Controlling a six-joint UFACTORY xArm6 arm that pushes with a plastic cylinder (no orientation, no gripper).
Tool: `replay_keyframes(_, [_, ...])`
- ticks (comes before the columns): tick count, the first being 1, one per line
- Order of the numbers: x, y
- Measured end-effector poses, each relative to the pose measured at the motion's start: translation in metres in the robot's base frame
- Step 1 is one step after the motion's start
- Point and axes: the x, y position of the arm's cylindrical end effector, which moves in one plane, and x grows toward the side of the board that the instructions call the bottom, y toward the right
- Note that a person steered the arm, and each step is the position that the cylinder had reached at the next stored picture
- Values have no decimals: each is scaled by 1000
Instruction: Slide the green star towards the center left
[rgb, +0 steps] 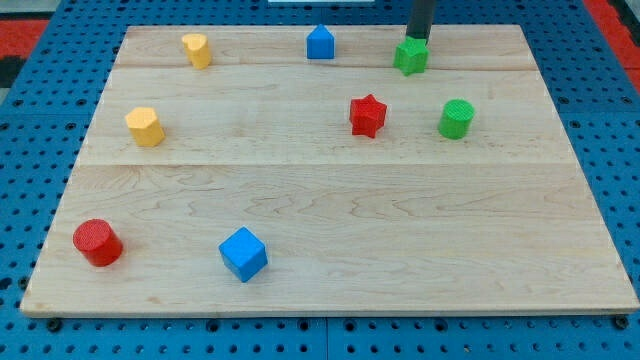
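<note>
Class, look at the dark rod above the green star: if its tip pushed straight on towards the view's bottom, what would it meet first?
My tip sits at the green star's top edge, seemingly touching, so it meets that star first. Beyond it, the board looks free.

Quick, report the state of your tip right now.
My tip: no pincer, holding nothing, at the top edge of the green star.
</note>
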Motion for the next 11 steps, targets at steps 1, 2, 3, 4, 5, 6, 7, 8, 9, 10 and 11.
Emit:
replay_keyframes(1, [20,9])
replay_keyframes(2, [20,-51])
replay_keyframes(3, [28,-60])
replay_keyframes(4, [21,-14])
replay_keyframes(5, [34,-14])
replay_keyframes(6, [62,-37])
replay_keyframes(7, [68,-72])
replay_keyframes(8, [64,-54])
replay_keyframes(9, [56,-63])
replay_keyframes(10, [53,-121])
replay_keyframes(11, [87,-165])
